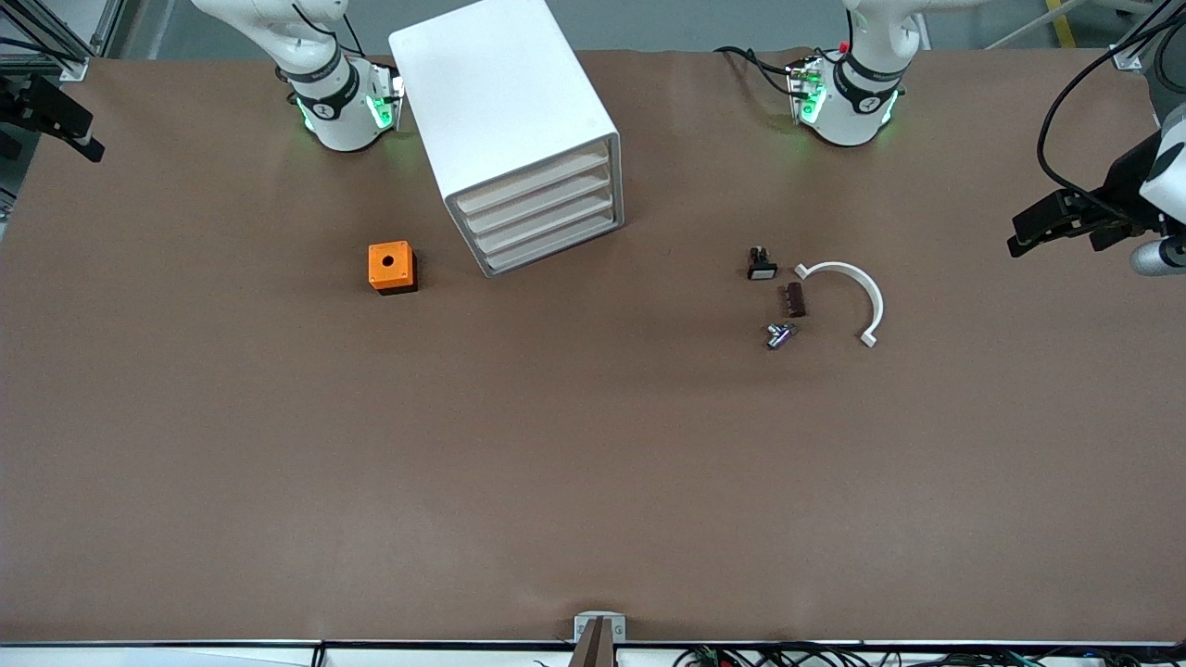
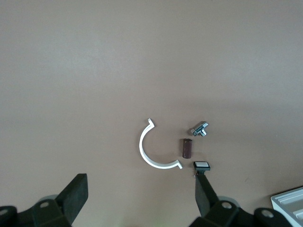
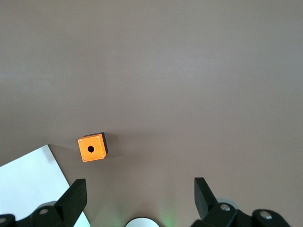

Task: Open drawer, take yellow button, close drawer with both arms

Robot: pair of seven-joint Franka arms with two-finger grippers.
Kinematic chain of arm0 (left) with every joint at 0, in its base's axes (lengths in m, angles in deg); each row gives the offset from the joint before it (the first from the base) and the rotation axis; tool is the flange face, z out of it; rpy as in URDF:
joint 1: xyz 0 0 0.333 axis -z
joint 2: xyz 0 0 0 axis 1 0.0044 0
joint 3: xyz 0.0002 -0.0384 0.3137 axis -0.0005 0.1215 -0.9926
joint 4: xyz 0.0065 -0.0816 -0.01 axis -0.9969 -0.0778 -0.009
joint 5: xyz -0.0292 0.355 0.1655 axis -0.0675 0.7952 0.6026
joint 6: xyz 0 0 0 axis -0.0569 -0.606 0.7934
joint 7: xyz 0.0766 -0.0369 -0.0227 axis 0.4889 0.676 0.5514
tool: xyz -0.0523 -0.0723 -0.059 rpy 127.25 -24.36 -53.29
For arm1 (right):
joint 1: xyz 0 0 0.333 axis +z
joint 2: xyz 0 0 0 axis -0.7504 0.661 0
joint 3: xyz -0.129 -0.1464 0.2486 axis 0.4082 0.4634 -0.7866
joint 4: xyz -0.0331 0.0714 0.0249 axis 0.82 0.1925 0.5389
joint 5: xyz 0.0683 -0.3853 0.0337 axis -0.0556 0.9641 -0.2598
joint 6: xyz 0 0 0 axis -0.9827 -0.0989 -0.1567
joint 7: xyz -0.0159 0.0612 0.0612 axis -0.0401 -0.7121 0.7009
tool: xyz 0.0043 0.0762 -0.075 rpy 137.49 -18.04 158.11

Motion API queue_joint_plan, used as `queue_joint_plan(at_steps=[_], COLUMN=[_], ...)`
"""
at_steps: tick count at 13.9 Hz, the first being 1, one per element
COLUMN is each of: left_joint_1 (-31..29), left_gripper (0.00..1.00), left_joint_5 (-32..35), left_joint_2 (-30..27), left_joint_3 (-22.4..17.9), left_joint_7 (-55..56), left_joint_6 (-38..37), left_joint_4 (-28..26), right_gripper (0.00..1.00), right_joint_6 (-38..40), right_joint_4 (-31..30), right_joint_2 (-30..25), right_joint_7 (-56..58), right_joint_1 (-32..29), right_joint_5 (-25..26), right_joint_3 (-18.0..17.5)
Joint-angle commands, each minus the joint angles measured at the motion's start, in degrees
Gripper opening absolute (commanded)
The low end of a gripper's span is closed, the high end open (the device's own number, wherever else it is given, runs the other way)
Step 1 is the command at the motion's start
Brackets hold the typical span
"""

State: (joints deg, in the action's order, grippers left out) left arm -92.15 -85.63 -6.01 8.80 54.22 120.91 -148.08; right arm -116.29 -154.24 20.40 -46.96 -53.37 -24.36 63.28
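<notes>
Nearest the left wrist camera lie a small metal fitting [image 1: 779, 335], a brown block [image 1: 795, 299], a white half-ring [image 1: 848, 296] and a black part with a white face [image 1: 762, 265]; a low sweep of the left gripper [image 1: 1042, 229] might scatter them. The orange box [image 1: 391, 267] is no button. The drawer cabinet [image 1: 519, 130] is shut, so the button presumably hides inside. Both grippers are wide open and empty, the right gripper [image 3: 138, 198] waiting high, well to the side of the box

Glossy white arms [image 1: 324, 93], green-lit bases, black end effectors.
</notes>
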Motion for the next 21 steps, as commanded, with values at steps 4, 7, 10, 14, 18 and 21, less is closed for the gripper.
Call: queue_joint_plan(at_steps=[4, 7, 10, 14, 18, 21], left_joint_1=[-0.15, -0.06, -0.15, 0.03, 0.38, 4.32], left_gripper=[1.00, 1.00, 1.00, 1.00, 1.00, 1.00], left_joint_5=[0.65, 0.56, 0.56, 0.48, -2.94, -6.02], left_joint_2=[0.69, 0.70, 0.78, 3.85, 8.59, 14.91], left_joint_3=[0.28, 0.20, 0.20, 0.19, 0.28, 0.28], left_joint_7=[0.09, 0.26, 0.18, 0.44, 2.89, 11.57], left_joint_6=[-1.31, -1.31, -1.31, -1.31, -0.09, 2.64], left_joint_4=[1.68, 1.60, 1.25, 1.51, 1.86, 3.70], right_gripper=[1.00, 1.00, 1.00, 1.00, 1.00, 1.00], right_joint_6=[0.12, 0.12, 0.12, 0.12, 0.20, 0.20], right_joint_4=[-0.98, -0.98, -0.98, -0.98, -0.98, -0.98], right_joint_2=[-1.16, -1.16, -1.16, -1.16, -1.16, -1.16], right_joint_7=[-0.93, -0.93, -0.93, -0.93, -0.93, -0.93], right_joint_1=[0.36, 0.36, 0.36, 0.36, 0.27, 0.27], right_joint_5=[0.03, 0.03, 0.03, 0.03, 0.03, 0.03], right_joint_3=[-0.03, -0.03, -0.03, -0.03, -0.03, -0.03])
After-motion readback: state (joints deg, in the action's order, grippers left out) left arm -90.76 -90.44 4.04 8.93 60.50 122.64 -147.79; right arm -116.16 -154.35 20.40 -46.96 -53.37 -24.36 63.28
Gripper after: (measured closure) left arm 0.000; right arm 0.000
